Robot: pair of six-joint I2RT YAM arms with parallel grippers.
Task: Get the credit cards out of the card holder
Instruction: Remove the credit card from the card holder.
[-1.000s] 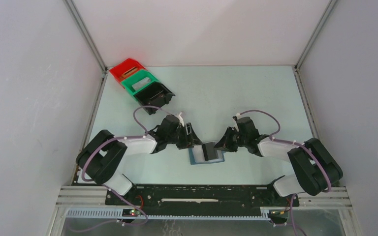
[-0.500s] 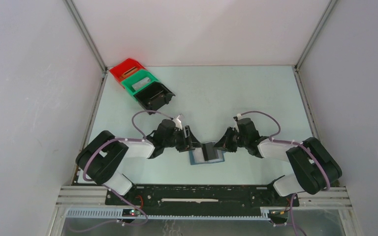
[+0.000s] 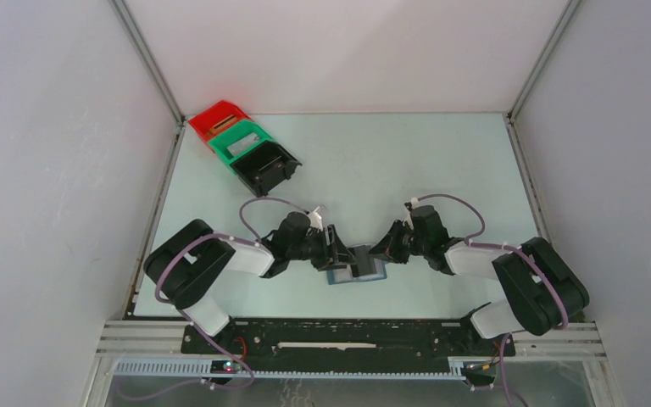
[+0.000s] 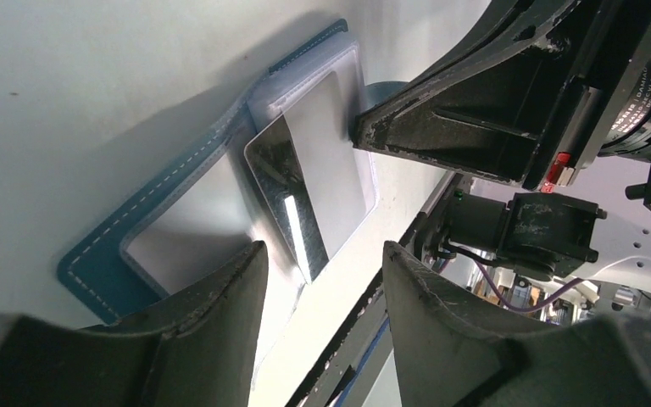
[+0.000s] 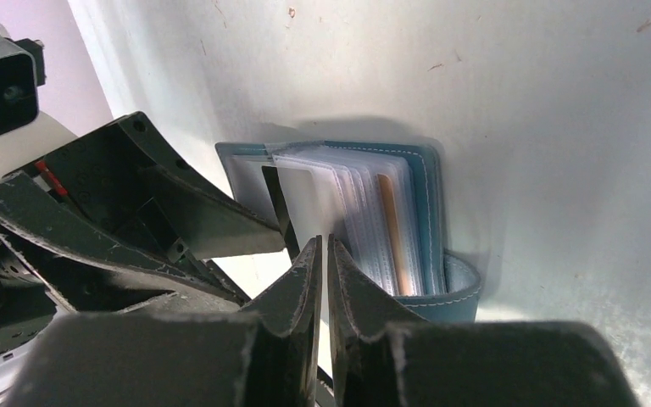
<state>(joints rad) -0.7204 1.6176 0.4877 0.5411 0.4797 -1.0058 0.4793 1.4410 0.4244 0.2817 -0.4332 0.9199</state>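
1. Find the card holder [image 4: 93, 259] lying open on the surface [image 3: 407, 170], near the front edge and between the two arms.
2. Note the right fingers [image 5: 315, 275] closed to a slit, apparently nipping one clear sleeve [image 5: 309, 203] and so keeping the card holder spread.
3. Note the left fingers [image 3: 339, 254] open, set either side of the dark card [image 4: 284, 191] and gripping nothing.
4. See the dark card tilted up off the sleeves, glossy face catching the light. It is not fully out of its pocket. See the rest of it, greyish through the frosted sleeve, still tucked in.
5. Expect a slip if closing on the slanted, glossy dark card. Likely to skate out or snap flat again.
6. Beware of catching a clear sleeve or the inner panel along with the card, then dragging the whole card holder across the surface.
7. Beware of losing the thin right-hand pinch under a pull, letting the card holder fold shut or tearing the sleeve.
8. Watch for contact between the two sets of fingers, working very near each other.
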